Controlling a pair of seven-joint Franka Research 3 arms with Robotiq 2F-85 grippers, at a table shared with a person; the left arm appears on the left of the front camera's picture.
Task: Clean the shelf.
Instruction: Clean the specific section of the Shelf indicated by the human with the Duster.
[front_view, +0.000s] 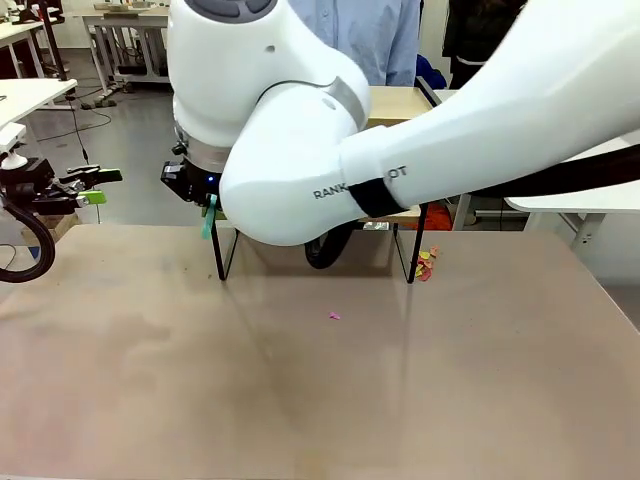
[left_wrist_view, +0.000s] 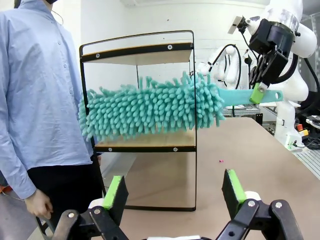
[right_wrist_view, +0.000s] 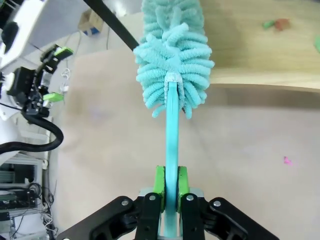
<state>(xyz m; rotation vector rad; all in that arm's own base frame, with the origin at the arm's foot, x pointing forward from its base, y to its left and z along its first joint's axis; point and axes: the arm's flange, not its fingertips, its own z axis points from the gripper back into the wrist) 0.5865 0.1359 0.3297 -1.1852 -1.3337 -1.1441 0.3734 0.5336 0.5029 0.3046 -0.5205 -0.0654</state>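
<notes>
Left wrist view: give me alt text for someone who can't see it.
A fluffy teal duster, held by its handle in the right claw, stretches across the shelf between its two wooden boards. A person in a light blue shirt stands beside the shelf, and the open left claw frames the bottom edge.

"RANK", "OT" on right arm (front_view: 450, 130)

Light bright and even, from overhead. Surface (front_view: 300, 400) matte, with a faint pale sheen near the middle and soft shadows below the shelf (front_view: 222, 255) legs. Left wrist view: shelf frame bows from wide-angle distortion. Right wrist view: far left edge soft and slightly washed out.
</notes>
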